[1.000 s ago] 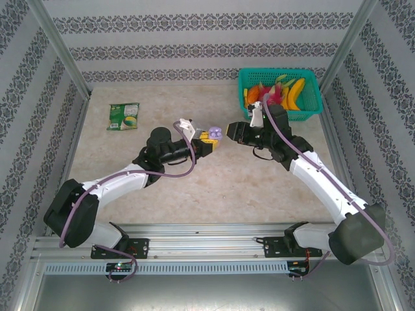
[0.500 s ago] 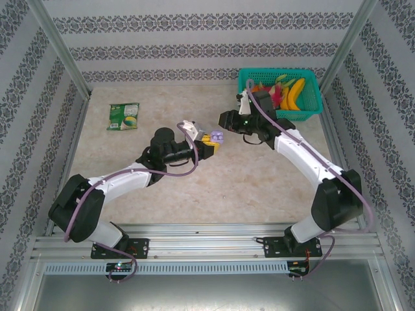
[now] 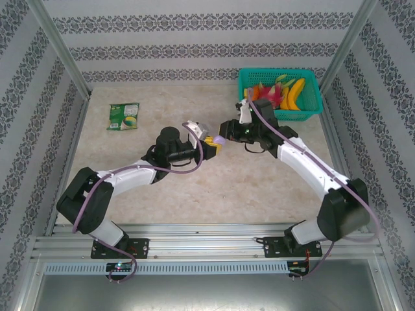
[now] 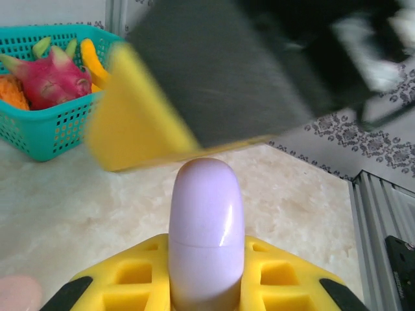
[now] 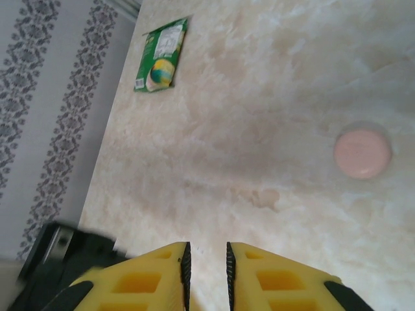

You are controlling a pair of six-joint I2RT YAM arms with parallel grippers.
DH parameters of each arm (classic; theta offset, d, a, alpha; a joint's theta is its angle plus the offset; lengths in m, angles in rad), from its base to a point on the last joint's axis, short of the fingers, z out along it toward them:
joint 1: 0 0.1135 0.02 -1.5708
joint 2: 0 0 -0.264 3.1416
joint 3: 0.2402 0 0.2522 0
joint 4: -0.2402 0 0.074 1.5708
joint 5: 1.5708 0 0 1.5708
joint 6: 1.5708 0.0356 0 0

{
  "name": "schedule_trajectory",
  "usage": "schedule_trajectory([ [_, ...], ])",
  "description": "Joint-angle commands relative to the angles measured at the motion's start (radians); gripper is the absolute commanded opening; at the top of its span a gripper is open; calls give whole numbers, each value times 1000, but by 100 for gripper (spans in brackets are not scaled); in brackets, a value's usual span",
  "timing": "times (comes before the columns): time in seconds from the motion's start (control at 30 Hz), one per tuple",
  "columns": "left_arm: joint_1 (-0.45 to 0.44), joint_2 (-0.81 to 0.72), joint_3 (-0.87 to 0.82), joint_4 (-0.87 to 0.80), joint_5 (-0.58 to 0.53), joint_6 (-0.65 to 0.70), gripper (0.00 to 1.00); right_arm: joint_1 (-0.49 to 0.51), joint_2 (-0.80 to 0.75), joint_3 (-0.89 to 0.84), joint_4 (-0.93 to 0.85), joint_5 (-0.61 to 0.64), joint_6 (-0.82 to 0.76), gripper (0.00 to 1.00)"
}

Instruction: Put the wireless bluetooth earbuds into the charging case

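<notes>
Pink round case (image 5: 362, 153), green packet (image 5: 162, 54) on table (image 5: 259, 97)

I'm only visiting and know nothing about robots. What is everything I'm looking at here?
table: one, pale marbled, under everything
basket: one, teal, far right corner of the table
banana: at least one, yellow, in the basket
dragon fruit: one, pink, in the basket
snack packet: one, green, far left of the table
purple case: one, pale purple, held on edge above the table
pink round case: one, pale pink, lying flat on the table
left gripper: one, yellow fingers, shut on the purple case
right gripper: one, yellow fingers with a narrow gap, close to the purple case
</notes>
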Motion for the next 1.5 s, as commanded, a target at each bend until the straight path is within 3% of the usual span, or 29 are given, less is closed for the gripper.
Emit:
schedule_trajectory([
  [0.0, 7, 14, 55, 49, -30, -21, 0, 4, -69, -62, -38, -31, -4, 24],
  [0.4, 13, 72, 63, -16, -146, -130, 0, -144, -225, -253, -11, 99, 115, 31],
  [0.77, 47, 159, 136, -304, -329, -317, 3, -166, -218, -371, 20, 133, 151, 35],
  [0.97, 102, 246, 266, -565, -285, -399, 4, -167, -221, -389, 28, 140, 156, 35],
  [1.47, 191, 354, 271, -606, -247, -524, 10, -167, -238, -401, 23, 147, 156, 35],
])
